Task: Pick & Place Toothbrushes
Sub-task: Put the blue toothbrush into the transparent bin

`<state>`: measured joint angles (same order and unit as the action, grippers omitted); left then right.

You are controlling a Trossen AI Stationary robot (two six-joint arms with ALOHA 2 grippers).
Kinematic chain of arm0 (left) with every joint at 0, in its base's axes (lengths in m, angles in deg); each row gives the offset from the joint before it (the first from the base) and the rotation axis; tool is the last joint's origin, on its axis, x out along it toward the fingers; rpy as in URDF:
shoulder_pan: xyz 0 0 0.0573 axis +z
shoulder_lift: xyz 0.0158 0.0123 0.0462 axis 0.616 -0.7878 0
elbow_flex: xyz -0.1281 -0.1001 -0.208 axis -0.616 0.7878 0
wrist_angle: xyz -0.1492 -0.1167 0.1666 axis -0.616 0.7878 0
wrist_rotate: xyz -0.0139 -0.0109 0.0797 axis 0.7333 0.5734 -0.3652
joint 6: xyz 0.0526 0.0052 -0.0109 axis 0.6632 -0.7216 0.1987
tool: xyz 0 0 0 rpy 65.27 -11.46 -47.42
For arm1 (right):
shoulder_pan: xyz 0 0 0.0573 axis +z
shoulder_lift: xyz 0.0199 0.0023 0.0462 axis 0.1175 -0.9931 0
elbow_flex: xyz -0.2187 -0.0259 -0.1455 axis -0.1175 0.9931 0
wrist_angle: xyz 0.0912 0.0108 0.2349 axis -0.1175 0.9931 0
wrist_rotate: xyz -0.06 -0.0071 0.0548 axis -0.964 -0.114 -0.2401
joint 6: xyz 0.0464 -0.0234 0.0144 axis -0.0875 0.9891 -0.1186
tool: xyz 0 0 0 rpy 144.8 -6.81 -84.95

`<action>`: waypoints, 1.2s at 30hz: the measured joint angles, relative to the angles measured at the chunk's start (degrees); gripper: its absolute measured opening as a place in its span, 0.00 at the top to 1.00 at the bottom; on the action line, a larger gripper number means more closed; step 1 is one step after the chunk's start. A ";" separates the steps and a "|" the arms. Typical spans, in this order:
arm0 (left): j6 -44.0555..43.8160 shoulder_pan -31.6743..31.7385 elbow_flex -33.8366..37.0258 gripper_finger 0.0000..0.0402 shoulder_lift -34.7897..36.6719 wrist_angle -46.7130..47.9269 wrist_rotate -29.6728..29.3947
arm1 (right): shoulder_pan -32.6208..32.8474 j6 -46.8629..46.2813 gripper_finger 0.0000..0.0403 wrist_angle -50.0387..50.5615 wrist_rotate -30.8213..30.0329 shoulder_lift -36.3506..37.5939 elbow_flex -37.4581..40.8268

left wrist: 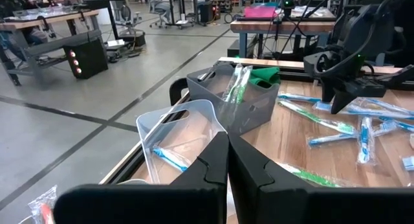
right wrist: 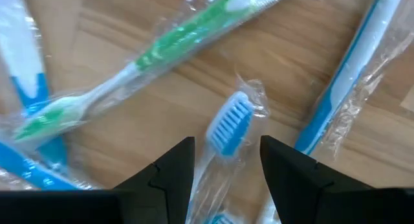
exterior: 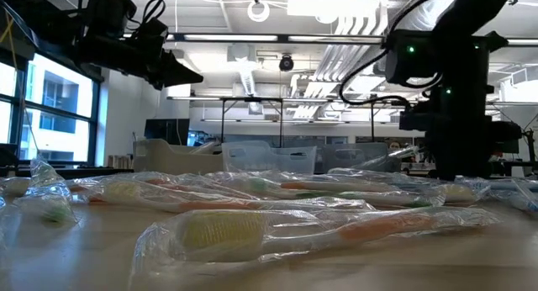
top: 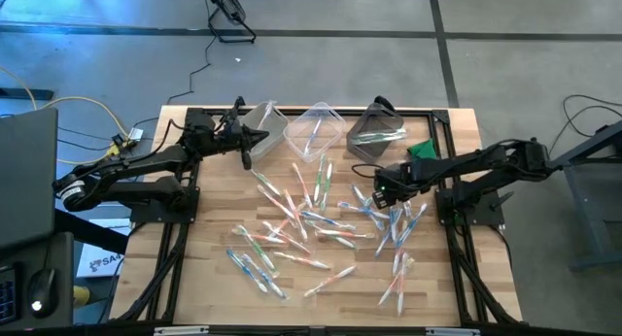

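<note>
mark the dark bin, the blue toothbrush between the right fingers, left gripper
dark bin (left wrist: 249, 111), left wrist view, front wall.
blue toothbrush (right wrist: 229, 123), right wrist view, bristle head.
left gripper (left wrist: 228, 160), left wrist view, shut fingertips.

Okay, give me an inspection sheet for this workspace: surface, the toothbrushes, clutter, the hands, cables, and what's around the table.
Surface: wooden table, dark frame around it.
Job's things: wrapped toothbrushes scattered over the table's middle and right; a few already lie in the bins.
Bins: three in a row at the far edge, left bin, clear middle bin, dark right bin.
Clutter: small green object beside the dark bin.
Hands: left hand shut, empty, near the left bin; right hand open, fingers either side of a blue-bristled toothbrush.
Cables: yellow cable on the floor left of the table; dark cable beyond it.
Surroundings: concrete floor, other workbenches behind.
</note>
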<state>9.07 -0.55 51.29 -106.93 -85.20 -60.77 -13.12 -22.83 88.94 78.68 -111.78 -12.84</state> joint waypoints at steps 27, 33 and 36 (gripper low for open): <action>-0.04 0.00 0.00 1.00 0.00 -0.03 -0.11 | 0.00 -1.09 0.71 -1.46 -0.14 0.09 1.60; -0.04 0.00 0.00 1.00 0.00 -0.01 -0.09 | 0.00 -1.07 0.79 -1.65 -0.35 0.07 1.60; -0.05 0.00 0.00 1.00 0.00 -0.01 -0.05 | 0.00 -1.06 0.83 -1.73 -0.45 0.07 1.60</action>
<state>9.03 -0.55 51.29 -106.93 -85.21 -60.82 -13.12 -23.89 87.21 78.22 -111.71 -11.25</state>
